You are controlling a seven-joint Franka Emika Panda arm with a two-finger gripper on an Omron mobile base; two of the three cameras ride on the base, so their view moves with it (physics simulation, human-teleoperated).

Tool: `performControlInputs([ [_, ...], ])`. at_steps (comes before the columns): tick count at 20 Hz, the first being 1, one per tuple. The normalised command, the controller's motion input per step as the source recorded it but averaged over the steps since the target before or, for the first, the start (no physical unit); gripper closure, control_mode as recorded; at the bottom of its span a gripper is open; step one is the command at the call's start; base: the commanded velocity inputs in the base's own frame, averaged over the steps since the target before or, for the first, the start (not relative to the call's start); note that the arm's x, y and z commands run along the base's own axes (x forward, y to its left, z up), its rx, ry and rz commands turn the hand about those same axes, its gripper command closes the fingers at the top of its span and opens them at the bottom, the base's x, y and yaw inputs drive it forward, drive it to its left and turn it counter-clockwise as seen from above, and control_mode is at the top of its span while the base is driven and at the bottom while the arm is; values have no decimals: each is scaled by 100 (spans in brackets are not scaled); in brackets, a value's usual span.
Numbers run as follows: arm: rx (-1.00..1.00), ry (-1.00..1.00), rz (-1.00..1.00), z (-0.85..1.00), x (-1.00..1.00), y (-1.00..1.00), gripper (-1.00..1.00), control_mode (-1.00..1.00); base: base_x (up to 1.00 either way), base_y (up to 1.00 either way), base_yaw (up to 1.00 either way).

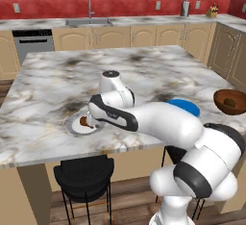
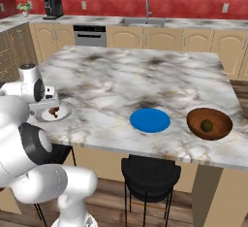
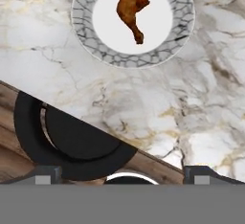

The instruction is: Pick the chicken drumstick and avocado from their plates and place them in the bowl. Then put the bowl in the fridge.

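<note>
A large marble-topped kitchen island point(image 1: 57, 80) stands in the middle of a kitchen with red walls and tan cabinets. A white robot arm point(image 1: 158, 123) reaches over the island's near edge, toward its left end as the robot faces it. Below that edge, black stools point(image 1: 84, 176) stand on the wooden floor.

On the right part of the island sits the dark wooden bowl point(image 2: 209, 123), near the front edge, and the dark green avocado point(image 2: 207, 125) lies inside it. Just to the left of the bowl lies the flat blue plate point(image 2: 150, 120), with nothing on it. Well apart from these, at the left end near the front edge, is the white plate point(image 3: 133, 22) with a grey crackled rim. The reddish-brown chicken drumstick point(image 3: 132, 10) lies in the middle of this plate, thick end away from the island's edge, thin bone end pointing toward the edge.

The gripper point(image 3: 122, 174) hovers above the island's edge beside the white plate. Its two dark fingertips point(image 3: 47, 174) stand wide apart and hold nothing. The drumstick lies ahead of them, untouched.
</note>
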Motion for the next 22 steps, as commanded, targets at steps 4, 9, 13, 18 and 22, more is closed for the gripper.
performControlInputs([
  [4,2,0,0,-24,40,39,-100,-100,0,0,0],
  [9,0,1,2,-23,41,18,-100,-100,0,0,0],
  [13,0,6,6,-23,38,2,-100,-100,0,0,0],
  [18,0,16,2,-25,29,10,-100,-100,0,0,0],
  [22,0,3,0,-21,24,18,-100,-100,0,0,0],
])
